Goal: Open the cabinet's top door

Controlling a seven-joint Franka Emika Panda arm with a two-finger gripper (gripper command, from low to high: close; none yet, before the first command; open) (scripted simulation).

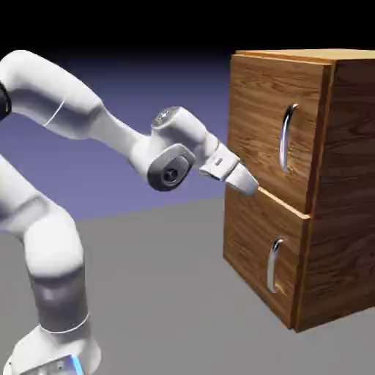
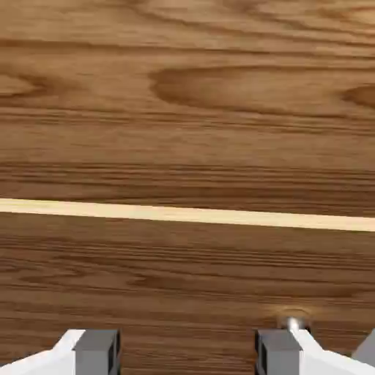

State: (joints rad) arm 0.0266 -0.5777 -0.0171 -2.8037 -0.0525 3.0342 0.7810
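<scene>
The cabinet point(image 1: 339, 176) fills the right side of the exterior view, both fronts closed, its contents hidden. The pale seam between panels crosses the hand view's middle. The gripper point(image 2: 188, 353) stands wide open, holding nothing, near that seam. Upper right, the top door point(image 1: 272, 124) faces lower left, its handle point(image 1: 287, 138) running nearly upright.

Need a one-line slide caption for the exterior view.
White robot arm with its end effector near the seam of a wooden cabinet, top door closed.
</scene>
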